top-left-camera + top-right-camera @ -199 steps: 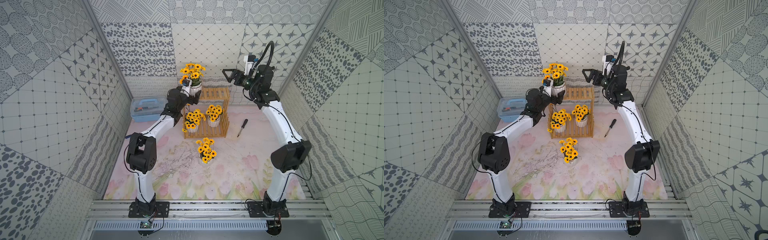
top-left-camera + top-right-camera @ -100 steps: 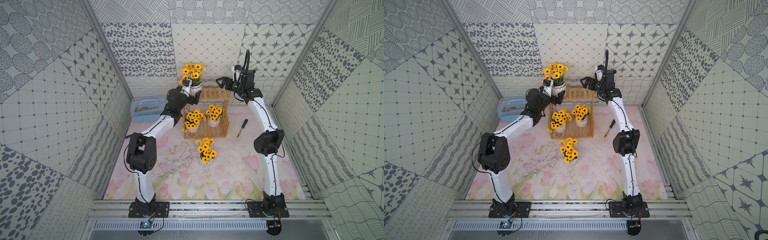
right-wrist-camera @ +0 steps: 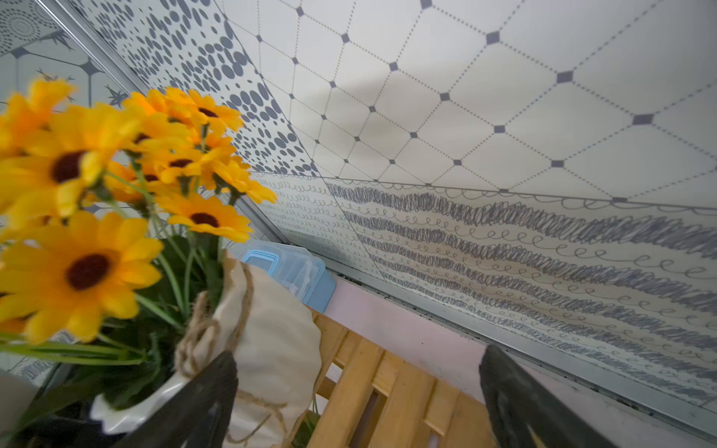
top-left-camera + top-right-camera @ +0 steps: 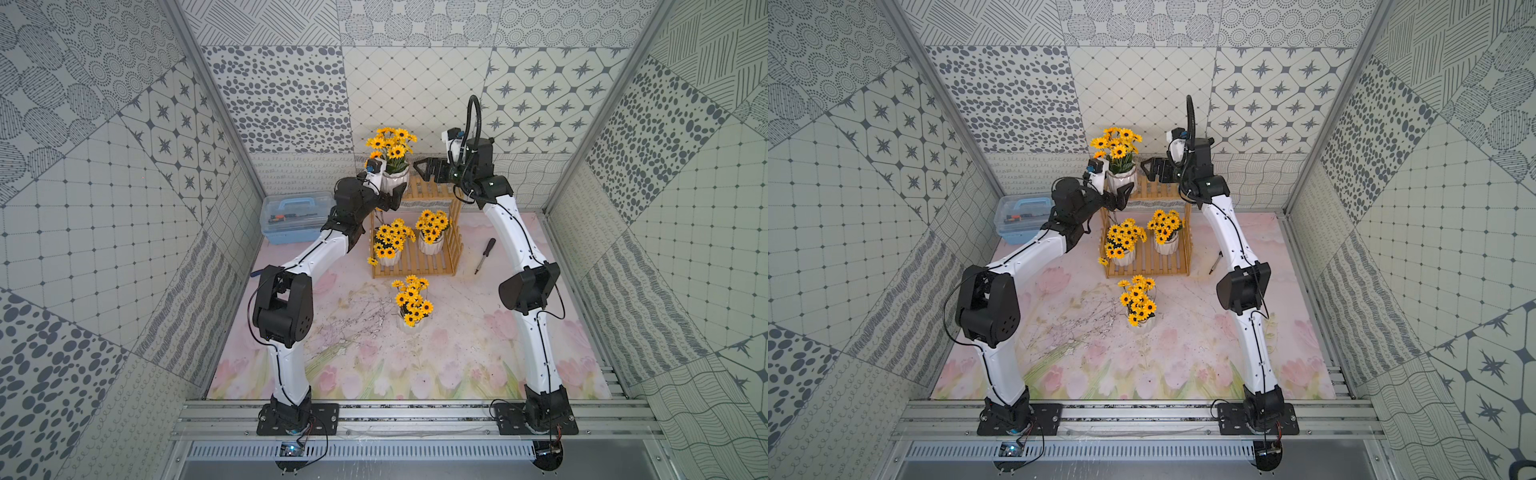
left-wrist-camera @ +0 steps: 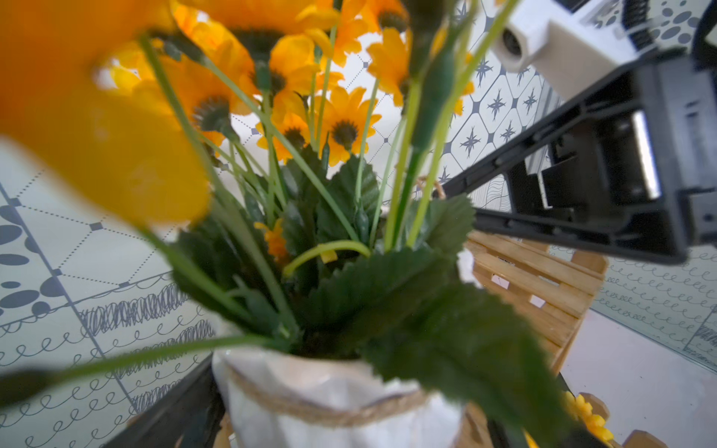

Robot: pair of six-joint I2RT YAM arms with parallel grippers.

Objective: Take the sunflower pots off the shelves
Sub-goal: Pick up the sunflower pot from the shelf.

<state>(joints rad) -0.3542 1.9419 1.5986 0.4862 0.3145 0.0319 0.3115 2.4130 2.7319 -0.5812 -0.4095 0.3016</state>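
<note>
White ribbed top pot (image 4: pixel 394 180) sits on the upper tier of the shelves (image 4: pixel 434 192), btwn the jaws of your L pincer (image 4: pixel 392 190). One black finger stands on each side of the pot, spread wide in the L wrist view (whether they actually touch it, can't tell). Its sunflowers rise above that pincer and fill most of the wrist cam.

Your R pincer (image 4: pixel 420 169) hangs over the bare slats of the same tier, jaws spread wide w/ only wood btwn them. The top pot is just beside it, on the side facing the L pincer. One R finger (image 3: pixel 201 399) overlaps the pot's foot in the R wrist view; contact unclear.

Below both pincers, on the lower tier, two more pots stand side by side: the lower L-side pot (image 4: pixel 388 261) under the L pincer and the lower R-side pot (image 4: pixel 430 248) under the R one.

The fourth pot (image 4: pixel 409 324) stands on the floral mat (image 4: pixel 457 353), off the shelves and nearer the arm bases than either pincer.

A blue-and-clear toolbox (image 4: pixel 293 220) lies out past the L pincer. A screwdriver (image 4: pixel 484 255) lies on the mat, low on the R pincer's outer side.
</note>
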